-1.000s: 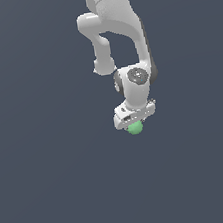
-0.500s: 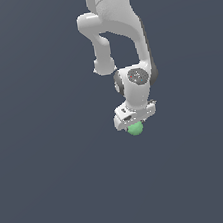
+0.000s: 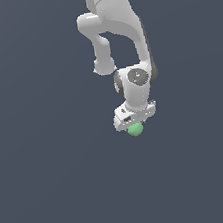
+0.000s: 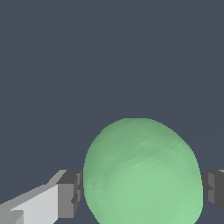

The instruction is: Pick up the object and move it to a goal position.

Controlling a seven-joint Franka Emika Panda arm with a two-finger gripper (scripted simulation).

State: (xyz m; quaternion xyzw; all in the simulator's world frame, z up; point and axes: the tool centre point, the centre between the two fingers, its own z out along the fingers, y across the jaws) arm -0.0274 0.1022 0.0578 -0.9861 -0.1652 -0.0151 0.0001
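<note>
Pinching the small matte green ball (image 4: 142,173) between its two grey pads, the white pincer (image 3: 135,125) has a pad touching each flank of the sphere in the wrist view. Seen from the exterior view, the ball (image 3: 135,129) sits just under the white pincer body and pokes out below it, narrower than the pincer itself. Above that, the white jointed arm (image 3: 117,36) rises in a bent column to the frame's upper edge.

By my reading, the grasp is made and the carry to the goal is the step in hand. No goal marker shows in either view, so I cannot say which way the target lies or how near it is. The next move calls for a steady translation with the grip force held, since a smooth round ball could roll out from between flat pads if the squeeze slackens.

All around, the flat dark grey-blue worktop (image 3: 50,193) shows no other item and no visible edge. Whether the ball rests on it or hangs above it I cannot tell.
</note>
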